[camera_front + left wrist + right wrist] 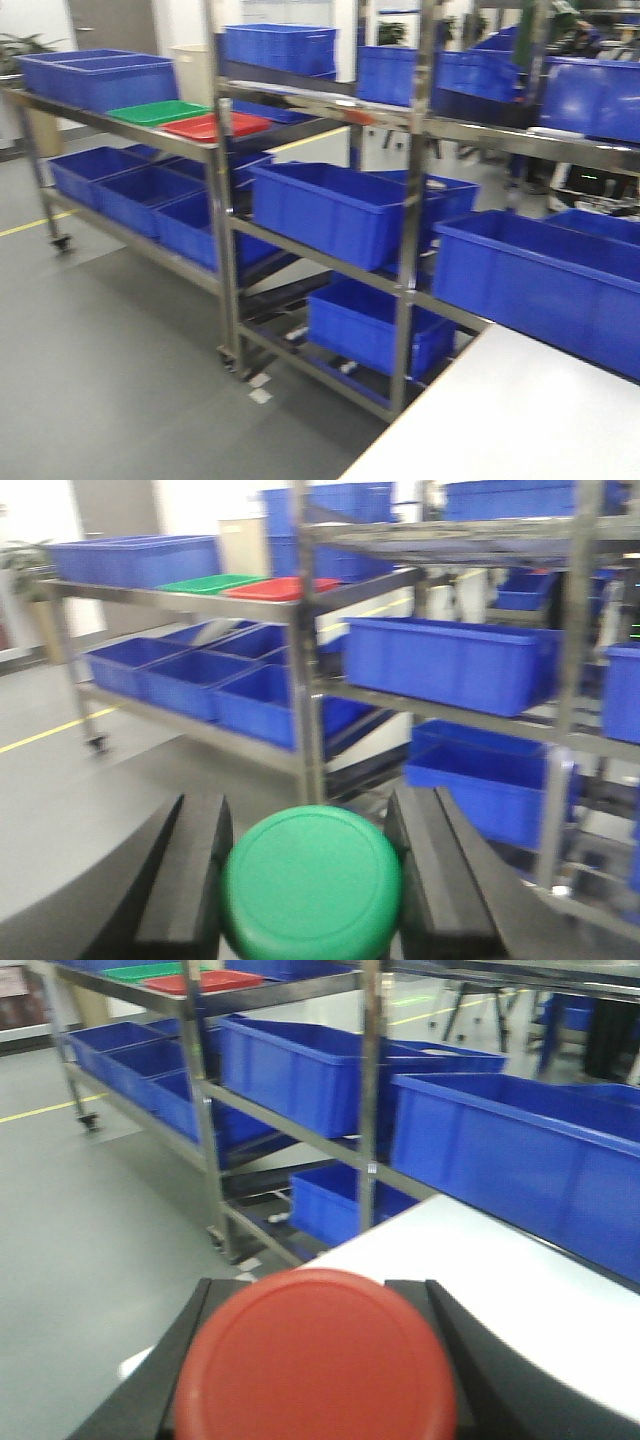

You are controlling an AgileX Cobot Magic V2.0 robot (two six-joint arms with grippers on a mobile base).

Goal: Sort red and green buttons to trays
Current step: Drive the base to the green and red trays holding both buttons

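In the left wrist view a round green button cap (312,883) fills the gap between the black fingers (190,875) of my left gripper (312,890), which is shut on it. The red button cap (315,1358) sits the same way in my right gripper (315,1365), shut on it above a white table's corner. Both dark bases are hidden. The green tray (157,112) and red tray (216,125) lie side by side on the top shelf of a steel rack, far off at the left. They show again as the green tray (208,582) and red tray (280,588).
Steel racks (222,230) hold several deep blue crates (330,210) on every level. A white table (520,420) fills the lower right. Grey floor (110,350) with a yellow line lies to the left. Neither arm shows in the front view.
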